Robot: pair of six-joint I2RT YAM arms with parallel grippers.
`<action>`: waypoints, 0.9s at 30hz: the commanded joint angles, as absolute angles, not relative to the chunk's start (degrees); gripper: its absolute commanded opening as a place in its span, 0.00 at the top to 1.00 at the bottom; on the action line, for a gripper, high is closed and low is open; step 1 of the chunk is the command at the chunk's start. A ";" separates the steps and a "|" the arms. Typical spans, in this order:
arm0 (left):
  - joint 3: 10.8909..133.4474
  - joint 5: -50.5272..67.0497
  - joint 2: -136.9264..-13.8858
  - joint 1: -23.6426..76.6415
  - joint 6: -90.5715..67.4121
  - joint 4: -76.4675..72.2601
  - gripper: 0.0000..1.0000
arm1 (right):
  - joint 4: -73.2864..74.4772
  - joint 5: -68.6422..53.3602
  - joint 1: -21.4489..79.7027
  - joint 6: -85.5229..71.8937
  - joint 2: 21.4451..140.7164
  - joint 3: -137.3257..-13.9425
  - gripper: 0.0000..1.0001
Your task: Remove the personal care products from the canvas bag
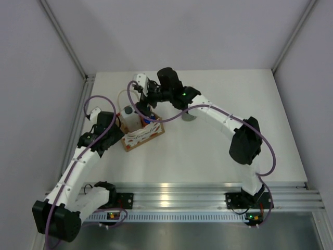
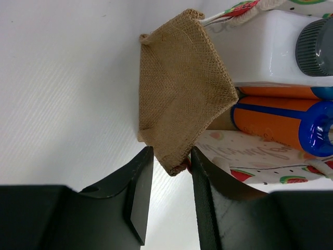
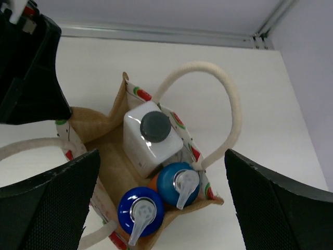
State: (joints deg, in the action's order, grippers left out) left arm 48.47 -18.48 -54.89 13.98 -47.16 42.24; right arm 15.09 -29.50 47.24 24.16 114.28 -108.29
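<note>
The canvas bag [image 1: 141,136] stands upright left of the table's middle, mouth open. In the right wrist view the bag [image 3: 99,151] holds a white bottle with a grey cap [image 3: 151,138] and two orange bottles with blue pump tops [image 3: 140,211] [image 3: 178,185]. The grey-green bottle is partly in view beneath my right arm. My right gripper [image 3: 161,156] hangs wide open above the bag's mouth, touching nothing; it also shows in the top view [image 1: 147,101]. My left gripper [image 2: 171,156] is closing at the bag's left side. A burlap corner [image 2: 177,88] pokes between its tips and touches the right finger.
The bag's white loop handles [image 3: 229,104] arch up beside the bottles. The left arm's black wrist [image 3: 31,67] is close to the bag's rim. Walls enclose the table on three sides, with a rail at the near edge [image 1: 208,198].
</note>
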 commanded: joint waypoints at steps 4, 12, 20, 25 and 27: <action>49.13 -19.78 -54.58 13.89 -47.90 41.22 0.63 | 22.85 -37.09 49.13 38.13 119.35 -117.51 0.04; 47.73 -18.90 -52.30 13.89 -47.72 40.61 0.65 | 22.68 -39.10 50.18 40.68 126.38 -123.31 0.25; 45.53 -18.20 -51.50 13.89 -48.78 39.03 0.65 | 22.85 -40.69 50.98 41.75 132.89 -128.06 0.27; 45.62 -18.54 -51.68 13.89 -48.43 38.41 0.65 | 22.85 -40.78 51.06 43.07 134.29 -128.32 0.28; 45.88 -18.54 -51.85 13.89 -48.34 38.41 0.65 | 23.55 -40.52 51.07 43.33 134.56 -128.41 0.28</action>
